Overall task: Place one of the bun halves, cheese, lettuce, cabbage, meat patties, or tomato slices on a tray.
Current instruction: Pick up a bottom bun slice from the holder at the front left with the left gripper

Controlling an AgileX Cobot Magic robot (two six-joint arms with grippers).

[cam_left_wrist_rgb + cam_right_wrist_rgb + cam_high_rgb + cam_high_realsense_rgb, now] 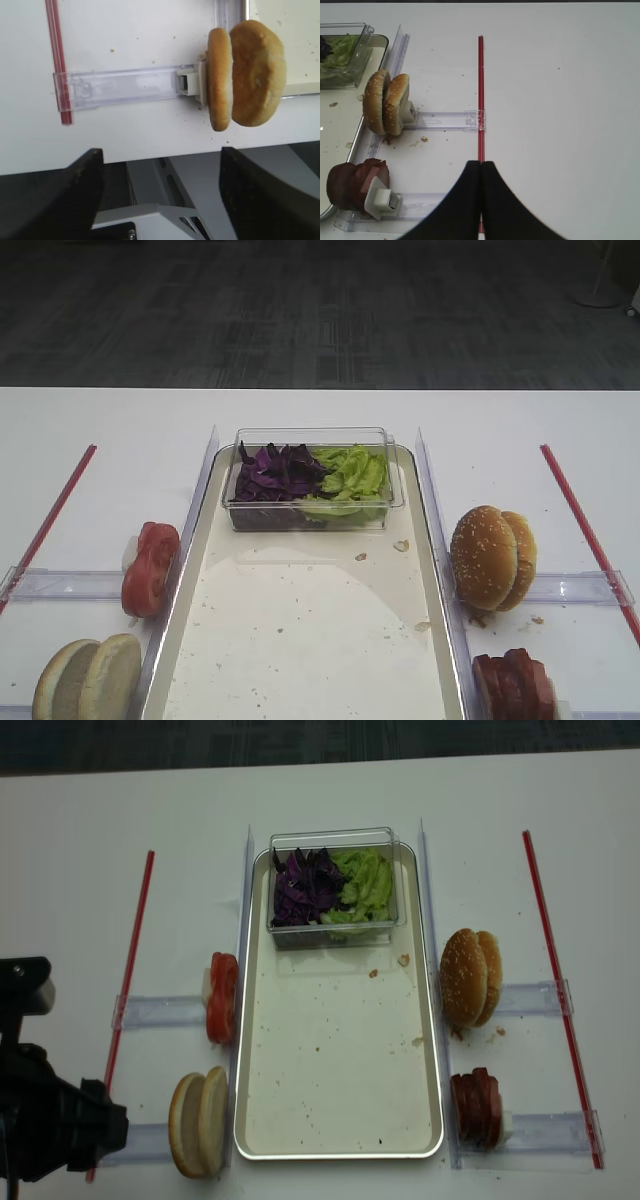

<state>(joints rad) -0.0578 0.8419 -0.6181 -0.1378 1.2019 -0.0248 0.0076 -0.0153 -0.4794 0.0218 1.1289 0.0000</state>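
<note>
The long tray (pixel 340 1060) lies mid-table with a bare, crumb-speckled floor. At its far end a clear box holds purple cabbage (pixel 298 888) and green lettuce (pixel 362 885). Left of the tray stand the tomato slices (pixel 222 997) and two pale bun halves (pixel 200 1122) on edge. Meat patties (pixel 478 1107) stand to the right. No cheese shows. My left gripper (pixel 160 152) is open and empty, off the table's front edge, short of the bun halves (pixel 245 75). My right gripper (pixel 480 164) is part open and empty over a red strip (pixel 480 90), right of the patties (pixel 355 185).
Sesame-seeded bun halves (pixel 472 977) stand on edge right of the tray. Clear plastic rails (pixel 160 1012) hold each food stack, and red strips (pixel 130 960) run along both sides. The left arm's black body (pixel 50 1115) sits at the near left corner.
</note>
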